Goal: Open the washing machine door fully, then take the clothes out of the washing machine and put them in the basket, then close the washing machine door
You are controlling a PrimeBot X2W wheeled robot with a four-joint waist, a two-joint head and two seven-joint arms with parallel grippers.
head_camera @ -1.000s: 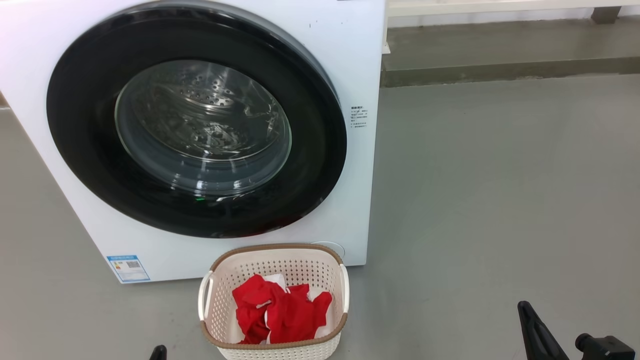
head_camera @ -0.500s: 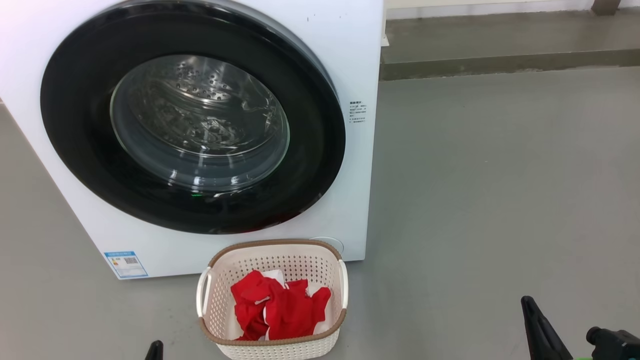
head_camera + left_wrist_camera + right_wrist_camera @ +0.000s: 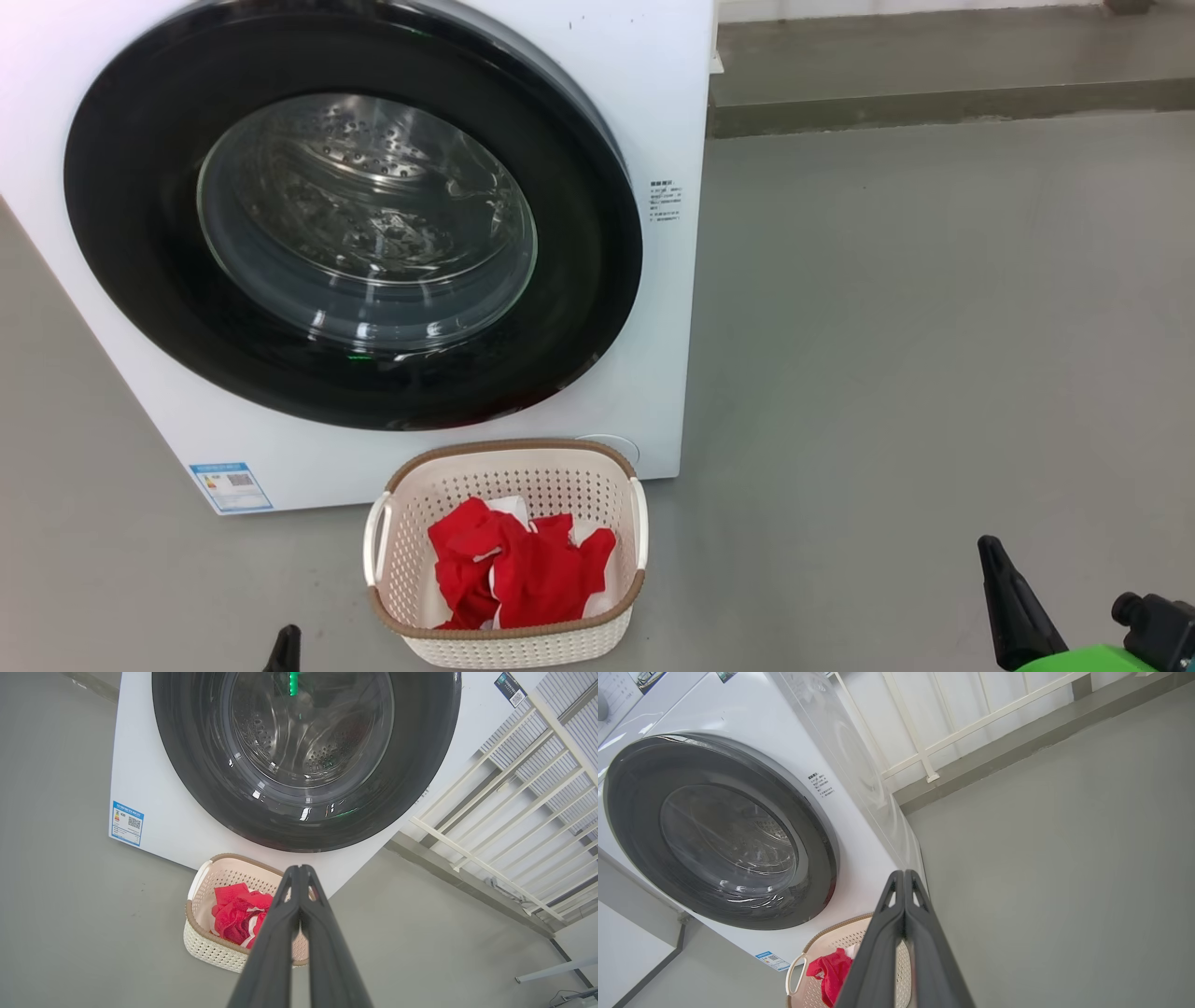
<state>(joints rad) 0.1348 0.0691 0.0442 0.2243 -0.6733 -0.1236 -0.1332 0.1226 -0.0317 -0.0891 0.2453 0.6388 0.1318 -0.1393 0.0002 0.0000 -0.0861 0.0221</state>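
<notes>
Tools first. We note the left tool (image 3: pixel 299 871) clenched, its two dark fingers pressed together along their length and gripping nothing. It hangs above the floor (image 3: pixel 934 327), tips aimed toward the basket (image 3: pixel 509 446). We note the right tool (image 3: pixel 903 873) likewise clenched and empty, off to the right and well apart from the basket.

Moving outward: the basket stands on the floor just in front of the washing machine (image 3: pixel 653 75), below the lower right of the washing machine door (image 3: pixel 121 187). We find the clothes (image 3: pixel 523 569) bunched inside the basket, red with white parts.

The door appears shut flush against the white front, though its wide black rim hides the latch edge from us. Through the glass we see the perforated drum (image 3: pixel 373 149) under strong reflections. We log a blue label (image 3: pixel 231 486) at the front's lower left corner and a white railing (image 3: pixel 514 812) beside the machine.
</notes>
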